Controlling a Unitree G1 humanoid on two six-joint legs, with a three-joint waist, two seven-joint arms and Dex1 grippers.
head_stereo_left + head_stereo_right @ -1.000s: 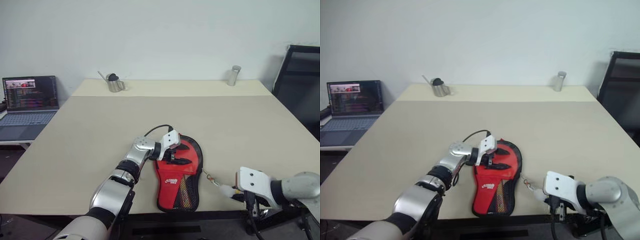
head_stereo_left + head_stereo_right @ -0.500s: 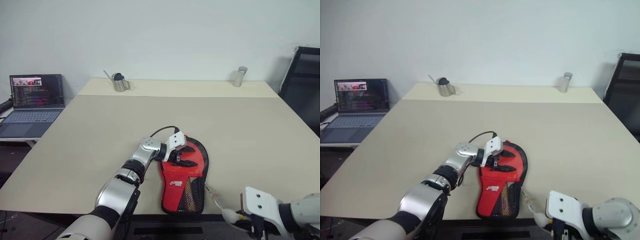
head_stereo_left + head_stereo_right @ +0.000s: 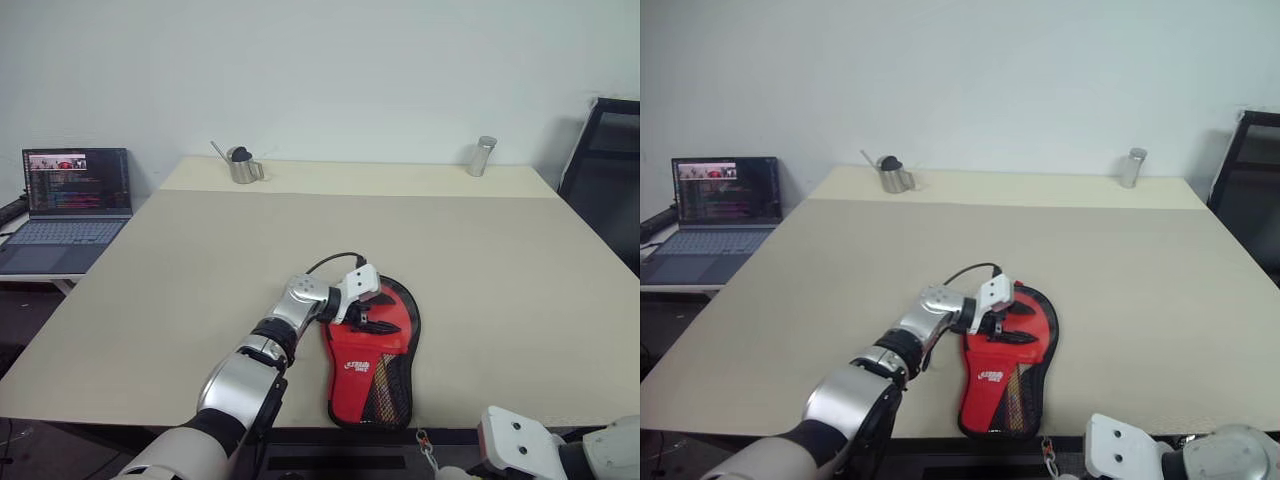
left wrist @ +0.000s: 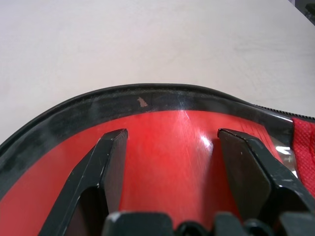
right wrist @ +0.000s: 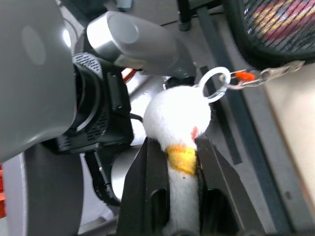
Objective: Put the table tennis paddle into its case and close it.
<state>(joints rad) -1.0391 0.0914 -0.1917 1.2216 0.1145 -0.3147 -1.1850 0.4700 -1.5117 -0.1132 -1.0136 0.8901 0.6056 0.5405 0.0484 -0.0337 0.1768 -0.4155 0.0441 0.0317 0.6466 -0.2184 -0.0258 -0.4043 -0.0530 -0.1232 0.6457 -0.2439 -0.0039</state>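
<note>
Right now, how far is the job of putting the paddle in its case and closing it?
Done, it seems: the case lies flat on the table with no paddle outside it. In hand: the left hand, fingers apart, rests on the case's round end, and the right hand is shut on the white plush charm chained to the case. Left: whether the zip is fully closed cannot be told.

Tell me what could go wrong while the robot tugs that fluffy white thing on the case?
The thin chain joining the white plush charm in the right gripper to the case might snap under a hard tug. The case lies near the table edge, with the left gripper only resting open on it, so it could slide off.
</note>
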